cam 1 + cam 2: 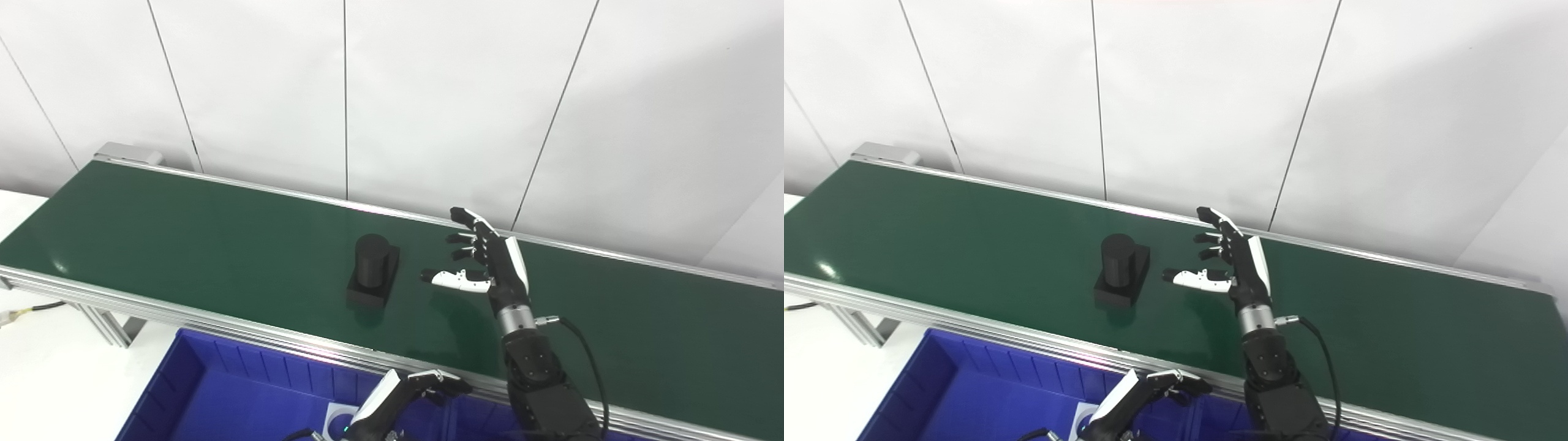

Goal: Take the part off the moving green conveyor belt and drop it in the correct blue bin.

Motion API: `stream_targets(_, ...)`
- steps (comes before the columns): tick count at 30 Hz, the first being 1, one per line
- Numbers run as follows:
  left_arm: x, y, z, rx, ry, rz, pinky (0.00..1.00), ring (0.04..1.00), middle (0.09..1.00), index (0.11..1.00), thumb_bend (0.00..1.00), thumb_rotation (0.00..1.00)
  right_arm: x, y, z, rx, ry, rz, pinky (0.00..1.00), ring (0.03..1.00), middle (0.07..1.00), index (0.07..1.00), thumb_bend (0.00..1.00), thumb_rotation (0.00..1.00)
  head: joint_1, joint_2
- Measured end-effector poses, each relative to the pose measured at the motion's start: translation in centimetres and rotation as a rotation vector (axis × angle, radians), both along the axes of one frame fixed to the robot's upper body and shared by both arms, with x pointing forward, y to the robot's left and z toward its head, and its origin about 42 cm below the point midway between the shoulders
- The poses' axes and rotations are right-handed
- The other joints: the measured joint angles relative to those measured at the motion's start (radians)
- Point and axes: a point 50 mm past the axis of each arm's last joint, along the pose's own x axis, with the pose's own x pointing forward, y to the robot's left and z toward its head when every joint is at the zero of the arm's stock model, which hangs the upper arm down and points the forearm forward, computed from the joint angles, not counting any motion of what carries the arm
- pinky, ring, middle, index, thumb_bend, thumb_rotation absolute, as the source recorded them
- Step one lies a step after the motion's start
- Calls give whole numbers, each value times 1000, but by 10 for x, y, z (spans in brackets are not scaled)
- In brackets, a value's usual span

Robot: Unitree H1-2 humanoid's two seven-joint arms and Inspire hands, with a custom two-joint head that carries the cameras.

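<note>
A black part point(373, 269), a short cylinder standing on an oblong base, sits on the green conveyor belt point(184, 239) near the middle of its width. My right hand point(484, 260) hovers over the belt just right of the part, open, fingers spread and thumb pointing toward it, a small gap between them. My left hand point(398, 398) is low at the bottom edge above the blue bin point(202, 392), fingers curled and holding nothing that I can see.
The belt's aluminium rail point(245, 327) runs between the belt and the bin. A white label point(337, 419) lies in the bin. A white panelled wall stands behind the belt. A cable point(24, 312) hangs at the left.
</note>
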Motion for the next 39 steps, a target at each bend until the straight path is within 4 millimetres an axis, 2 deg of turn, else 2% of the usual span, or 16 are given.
stream_targets(7,0,1,0,1,0,0,659,727,740,679,821,41,-1,-2,-8,-5,34,-9,580,720,855,829,940,129,3,0)
stream_targets(22,0,0,0,0,-1,-2,649,723,741,677,821,66,0,-6,-16,-30,67,-21,583,722,854,830,950,177,6,-8)
stream_targets(31,-1,0,0,0,-1,-2,653,726,743,679,819,58,1,-4,-15,-51,54,-22,622,741,849,833,947,197,5,-6)
stream_targets(34,0,0,0,0,-1,-2,656,729,744,679,821,56,1,-4,-14,-59,49,-23,682,758,847,831,947,203,6,-5)
stream_targets(39,0,0,0,0,-1,-3,655,728,743,677,820,60,1,-3,-14,-70,42,-27,721,776,846,833,950,216,6,-5)
